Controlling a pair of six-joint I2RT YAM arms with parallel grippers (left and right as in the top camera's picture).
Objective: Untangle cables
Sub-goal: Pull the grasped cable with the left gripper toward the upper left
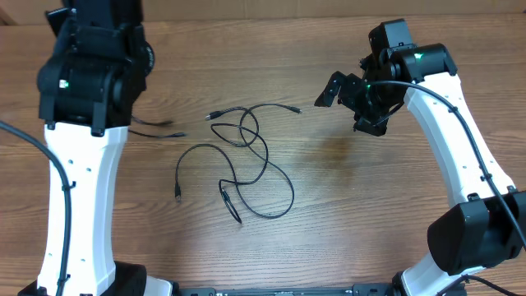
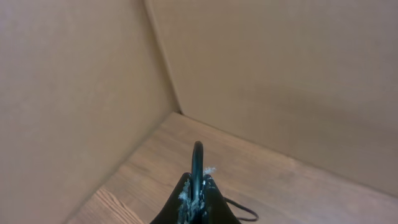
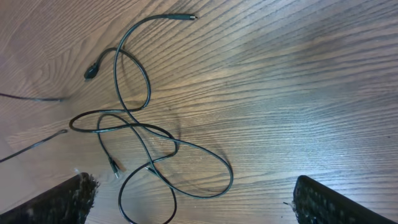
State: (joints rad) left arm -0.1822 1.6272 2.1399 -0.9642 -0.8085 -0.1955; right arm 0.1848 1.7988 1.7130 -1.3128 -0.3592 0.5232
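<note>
Several thin black cables (image 1: 242,164) lie in a loose tangle of crossing loops at the middle of the wooden table, with plug ends at the back and the front left. The tangle also shows in the right wrist view (image 3: 140,127). Another cable (image 1: 160,131) runs out from under the left arm. My left gripper (image 2: 197,186) is shut on a thin black cable (image 2: 198,155) near the table's back left corner; the arm hides it in the overhead view. My right gripper (image 1: 345,94) is open and empty, above the table to the right of the tangle, fingers wide apart (image 3: 199,205).
Cardboard walls (image 2: 261,74) stand along the back and left edges of the table, meeting in a corner ahead of the left gripper. Two loose cable ends (image 3: 37,98) lie left of the tangle. Bare wood (image 1: 345,197) lies right of the tangle.
</note>
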